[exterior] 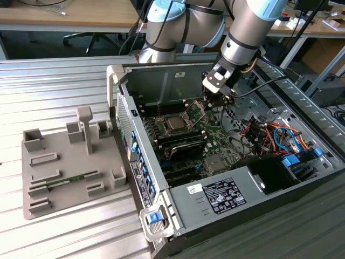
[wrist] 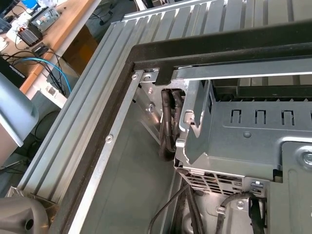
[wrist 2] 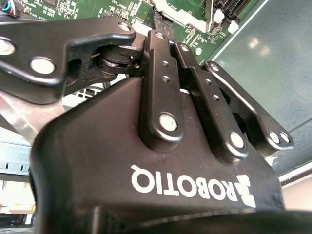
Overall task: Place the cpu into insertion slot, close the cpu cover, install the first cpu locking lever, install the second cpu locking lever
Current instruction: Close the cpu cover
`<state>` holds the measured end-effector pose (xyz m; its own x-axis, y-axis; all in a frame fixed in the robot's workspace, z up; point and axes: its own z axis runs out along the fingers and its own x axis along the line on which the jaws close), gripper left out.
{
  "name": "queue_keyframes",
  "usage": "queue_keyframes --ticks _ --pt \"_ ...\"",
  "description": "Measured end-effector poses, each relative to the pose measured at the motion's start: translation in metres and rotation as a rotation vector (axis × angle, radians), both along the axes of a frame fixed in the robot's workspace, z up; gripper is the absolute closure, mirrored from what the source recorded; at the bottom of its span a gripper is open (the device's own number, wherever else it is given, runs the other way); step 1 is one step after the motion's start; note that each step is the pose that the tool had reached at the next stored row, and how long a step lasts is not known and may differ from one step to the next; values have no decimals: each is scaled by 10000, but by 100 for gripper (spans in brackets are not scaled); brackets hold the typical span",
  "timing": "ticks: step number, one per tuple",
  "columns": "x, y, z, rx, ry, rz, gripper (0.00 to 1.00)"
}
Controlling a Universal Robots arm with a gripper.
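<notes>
Ribbed metal table (exterior: 64,81) carries an open computer case (exterior: 161,81), with a grey tray (exterior: 59,167) at its nine o'clock in the exterior view. The chip (exterior: 176,124) already lies in the socket (exterior: 164,121) on the green board (exterior: 213,129). The cover (exterior: 195,109) seems to stand raised at the chip's one o'clock, though it is small here.

The gripper (exterior: 217,103) hangs just beside that raised frame, at its three o'clock. A slightly misplaced push could bend the hinged frame, or skid off it onto the chip or the board. If the chip sits crooked, which I cannot judge, pressing the cover down would hurt the socket. Loose cables (exterior: 259,129) at the gripper's four o'clock could snag the wrist.

The arm (exterior: 245,32) reaches in from one o'clock over the case's back wall, forearm sloping down, wrist turned so the gripper points into the case.

In the second wrist view the gripper's black body looms over the green board. It is pressed together.

In the first wrist view, a drive cage (wrist: 243,126) and black cables (wrist: 168,126) sit inside the case corner.
</notes>
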<state>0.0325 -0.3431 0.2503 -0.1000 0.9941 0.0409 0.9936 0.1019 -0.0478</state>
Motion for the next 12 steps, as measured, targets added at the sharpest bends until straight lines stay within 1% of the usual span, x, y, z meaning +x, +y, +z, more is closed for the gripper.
queue_keyframes --ticks 12 --pt "-35 0 -2 0 0 2 90"
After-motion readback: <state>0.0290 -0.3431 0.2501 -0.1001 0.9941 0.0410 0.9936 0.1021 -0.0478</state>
